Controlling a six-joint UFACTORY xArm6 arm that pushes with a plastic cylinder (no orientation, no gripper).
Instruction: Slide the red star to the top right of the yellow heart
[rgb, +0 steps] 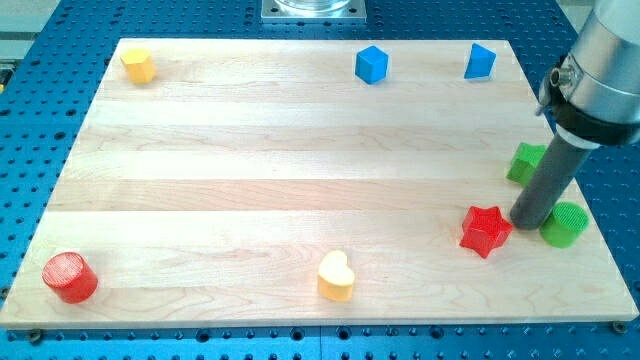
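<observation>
The red star lies on the wooden board at the lower right. The yellow heart lies near the board's bottom edge, left of the star and a little lower. My tip stands just right of the red star, touching or almost touching it, between the star and a green cylinder.
A green block lies partly behind the rod at the right edge. Two blue blocks lie along the top edge. A yellow block is at the top left, a red cylinder at the bottom left.
</observation>
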